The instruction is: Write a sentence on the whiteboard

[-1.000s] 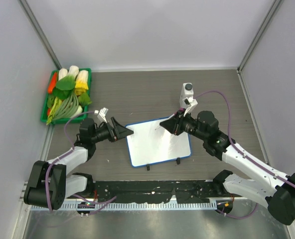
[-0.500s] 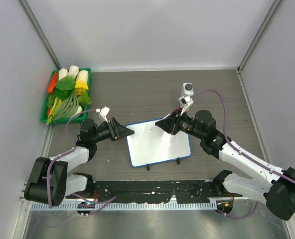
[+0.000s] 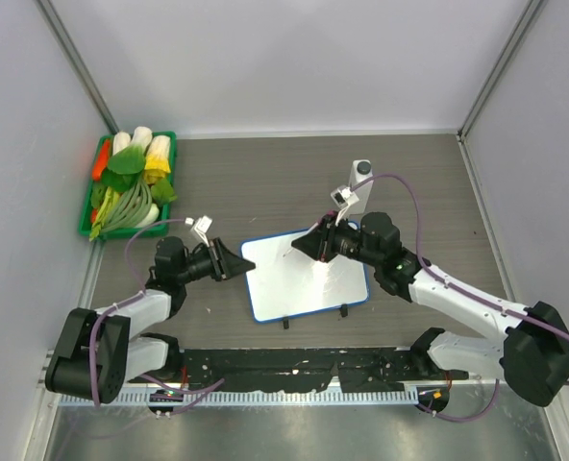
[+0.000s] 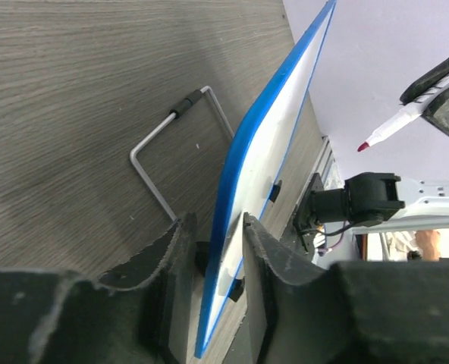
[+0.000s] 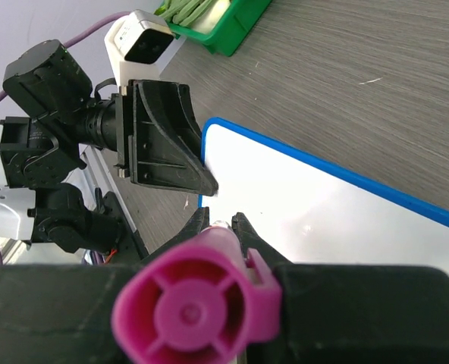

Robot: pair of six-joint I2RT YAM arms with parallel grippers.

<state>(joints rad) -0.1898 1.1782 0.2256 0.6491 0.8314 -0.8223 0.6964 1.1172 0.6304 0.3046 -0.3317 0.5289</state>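
The whiteboard (image 3: 309, 279), white with a blue rim, lies at the table's middle with its face blank; no sentence shows on it. My left gripper (image 3: 233, 262) is at its left edge. In the left wrist view the whiteboard (image 4: 274, 144) runs edge-on between the jaws of that gripper (image 4: 218, 224), which stand close on either side with a narrow gap on the left. My right gripper (image 3: 309, 245) hovers over the board's upper left, shut on a pink marker (image 3: 292, 254). The marker's pink cap end (image 5: 194, 303) fills the right wrist view and its red tip (image 4: 363, 145) points at the board.
A green tray (image 3: 87, 206) of vegetables stands at the far left. A white bottle with a grey cap (image 3: 359, 182) is behind the board on the right. A bent wire stand (image 4: 164, 144) lies behind the board. Two black clip feet (image 3: 286, 324) are on its near edge.
The left jaws have narrowed around the board's left edge. The right gripper has carried the marker leftward over the board, toward the left gripper.
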